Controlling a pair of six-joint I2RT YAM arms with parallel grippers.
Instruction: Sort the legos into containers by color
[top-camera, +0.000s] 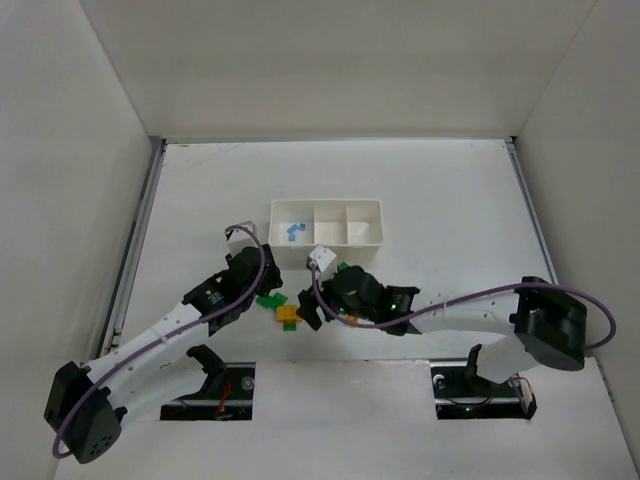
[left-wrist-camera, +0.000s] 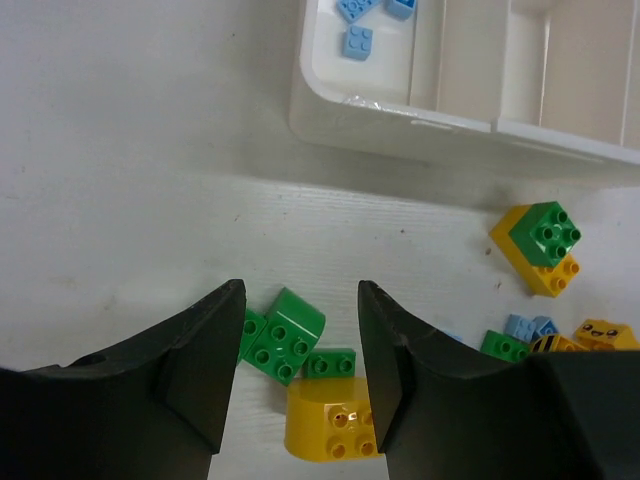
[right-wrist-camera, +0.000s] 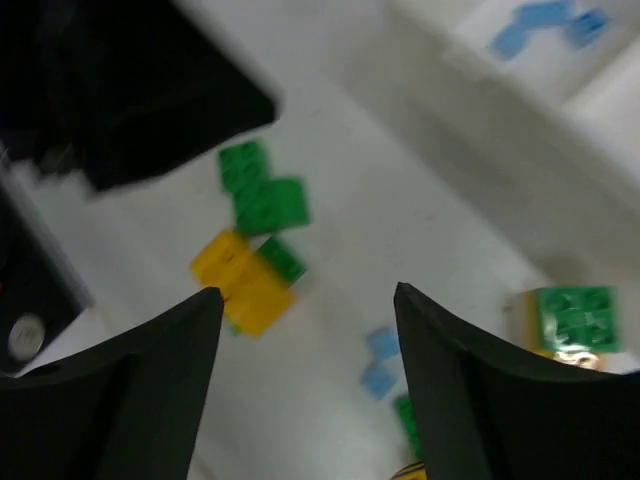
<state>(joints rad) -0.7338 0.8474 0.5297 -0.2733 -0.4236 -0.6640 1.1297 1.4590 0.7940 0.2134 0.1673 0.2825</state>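
The white three-compartment tray holds several pale blue legos in its left compartment; the other two look empty. My left gripper is open and empty. In the left wrist view it hovers over green legos and a yellow lego. My right gripper is open and empty. In the right wrist view it is above bare table between the yellow lego and two pale blue legos. A green-on-yellow stack lies near the tray.
More legos lie under the right arm: a small green one and a yellow one with a face. The two grippers are close together in front of the tray. White walls enclose the table.
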